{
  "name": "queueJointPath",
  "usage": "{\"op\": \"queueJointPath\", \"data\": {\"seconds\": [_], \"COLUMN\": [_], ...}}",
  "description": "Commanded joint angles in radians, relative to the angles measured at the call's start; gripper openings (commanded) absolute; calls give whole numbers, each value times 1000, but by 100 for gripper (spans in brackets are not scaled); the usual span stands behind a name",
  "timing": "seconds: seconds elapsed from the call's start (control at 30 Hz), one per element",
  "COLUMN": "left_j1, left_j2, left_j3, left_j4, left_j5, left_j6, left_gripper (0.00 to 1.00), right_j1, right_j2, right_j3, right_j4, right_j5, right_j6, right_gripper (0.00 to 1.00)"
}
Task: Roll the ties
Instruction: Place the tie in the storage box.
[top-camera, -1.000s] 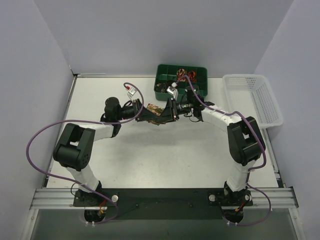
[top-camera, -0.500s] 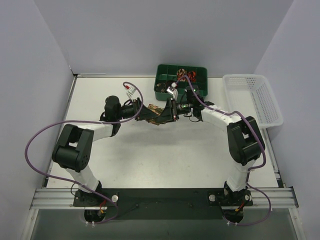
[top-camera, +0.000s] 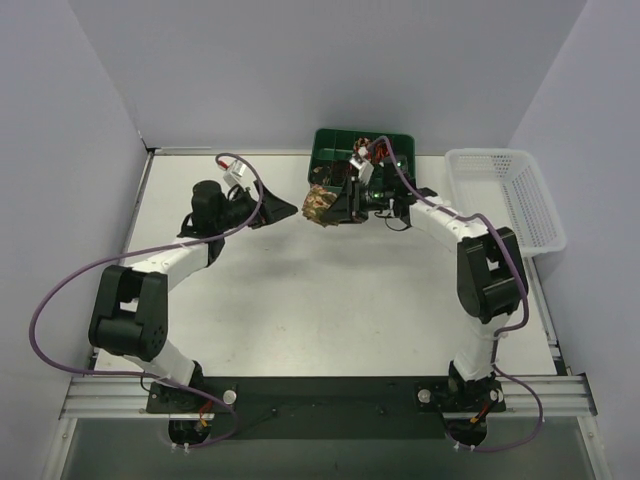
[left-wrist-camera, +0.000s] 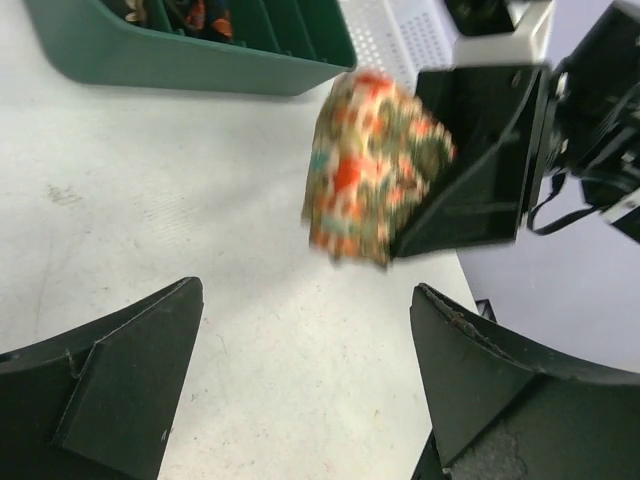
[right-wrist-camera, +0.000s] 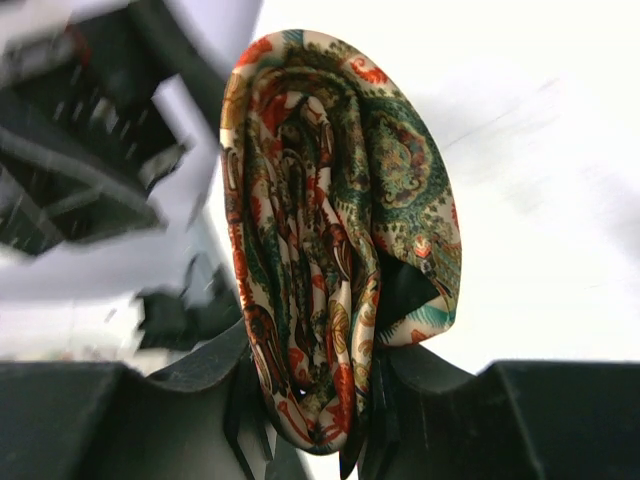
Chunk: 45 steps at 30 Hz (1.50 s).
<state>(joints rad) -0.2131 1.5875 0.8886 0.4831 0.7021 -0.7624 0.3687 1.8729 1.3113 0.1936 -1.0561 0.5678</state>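
1. One tie (right-wrist-camera: 335, 240), rolled into a flattened coil, is what I have in play. It is held clear of the table (top-camera: 330, 300), just off the near left corner of the green bin (top-camera: 362, 160).
2. In the right wrist view its long axis runs straight out from the fingers. The layered edges face the camera and the rounded end is farthest away.
3. From above, the coil sticks out leftward from the right gripper (top-camera: 338, 205), toward the left arm.
4. The right gripper is clamped on the coil's near end, its jaws pressing the fabric from both sides.
5. The left gripper (left-wrist-camera: 305, 295) is spread wide and holds nothing. It faces the coil, near it but not touching.
6. More patterned fabric lies in the bin, too small for me to make out.
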Motion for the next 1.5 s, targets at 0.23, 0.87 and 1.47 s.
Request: {"op": "queueJointPath", "data": {"seconds": [0.23,0.87,1.47], "left_j1": [-39,-52,-52], "left_j2": [121,273,258], "left_j3": [240,305,257], "left_j4": [-307,-271,-241], "left_j5": [-277,-274,-250], "left_j6": [215,219,222], "left_gripper": [95,94,94], "right_j1": [-91,-44,16], "right_j2": [173,416,520], "right_j3": [434,718,729], "right_j4": [-378,-379,-441], "right_j5": [741,1128,1251], "right_j6": [-198,-186,-115], "right_gripper": [0,0,0]}}
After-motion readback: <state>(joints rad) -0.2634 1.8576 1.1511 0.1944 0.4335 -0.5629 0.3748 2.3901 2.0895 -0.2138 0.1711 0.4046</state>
